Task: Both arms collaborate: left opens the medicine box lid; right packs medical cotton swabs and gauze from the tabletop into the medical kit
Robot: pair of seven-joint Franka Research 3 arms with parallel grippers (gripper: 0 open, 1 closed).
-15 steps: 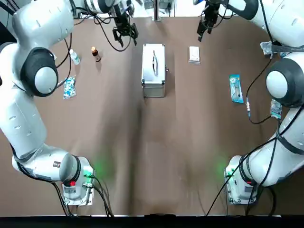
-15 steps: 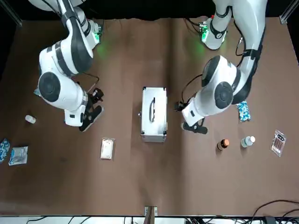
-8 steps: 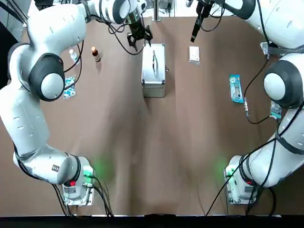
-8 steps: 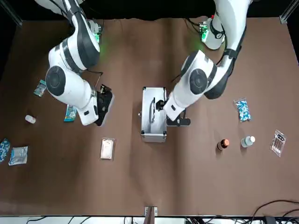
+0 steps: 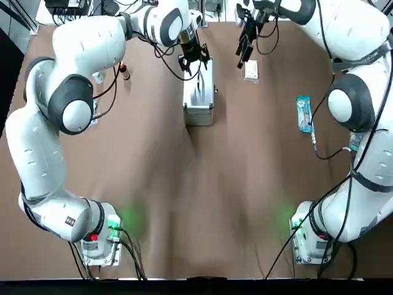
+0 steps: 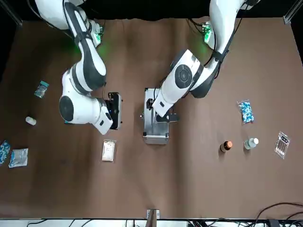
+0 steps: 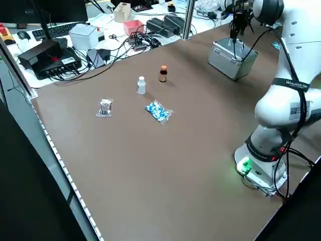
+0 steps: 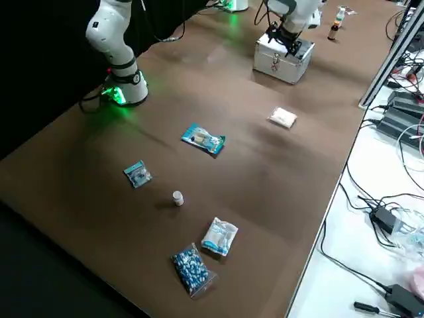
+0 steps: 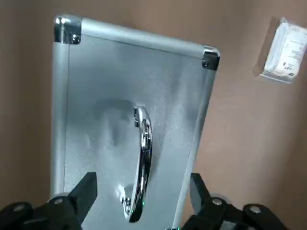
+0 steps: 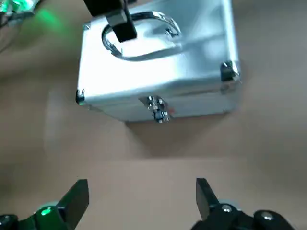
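Left gripper open over lid handle, upper centre – centre fingers astride handle before closing; right gripper open

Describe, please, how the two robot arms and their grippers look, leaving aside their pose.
Both arms are glossy white with grey rounded joint caps and trailing black cables. Each base shows a green light. The left gripper and right gripper are black with squared jaws. One arm carries a small printed label.
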